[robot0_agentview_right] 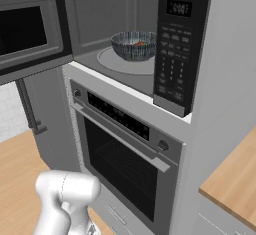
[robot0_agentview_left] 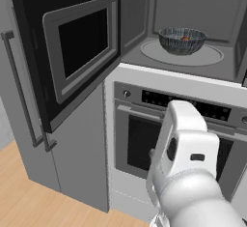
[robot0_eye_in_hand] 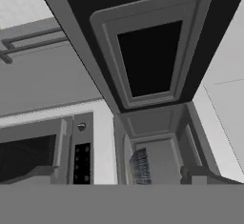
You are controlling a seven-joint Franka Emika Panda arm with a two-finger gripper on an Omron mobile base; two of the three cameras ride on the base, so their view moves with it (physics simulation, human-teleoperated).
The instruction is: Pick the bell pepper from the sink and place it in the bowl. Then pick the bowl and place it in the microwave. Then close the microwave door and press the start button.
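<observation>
The microwave [robot0_agentview_left: 193, 8] stands open, its black door [robot0_agentview_left: 72, 47] swung wide to the left. On the round glass turntable [robot0_agentview_left: 154, 52] sits the dark patterned bowl [robot0_agentview_left: 182, 41], and a bit of red-orange bell pepper [robot0_agentview_left: 185, 38] shows inside it. From the right side I see the same bowl [robot0_agentview_right: 134, 45], pepper [robot0_agentview_right: 140, 43], door [robot0_agentview_right: 25, 29] and the button panel [robot0_agentview_right: 175, 49]. In the rolled hand view the door [robot0_eye_in_hand: 147, 51] fills the top and the bowl [robot0_eye_in_hand: 140, 167] lies below it. My gripper [robot0_eye_in_hand: 119, 175] is open, well back from the cavity, holding nothing. The sink is out of view.
A built-in oven [robot0_agentview_left: 140, 139] with a bar handle sits directly under the microwave. My white arm [robot0_agentview_left: 188, 173] hangs low in front of it. A tall grey fridge handle [robot0_agentview_left: 21, 95] is at the left, and a wooden counter [robot0_agentview_right: 235, 179] at the right.
</observation>
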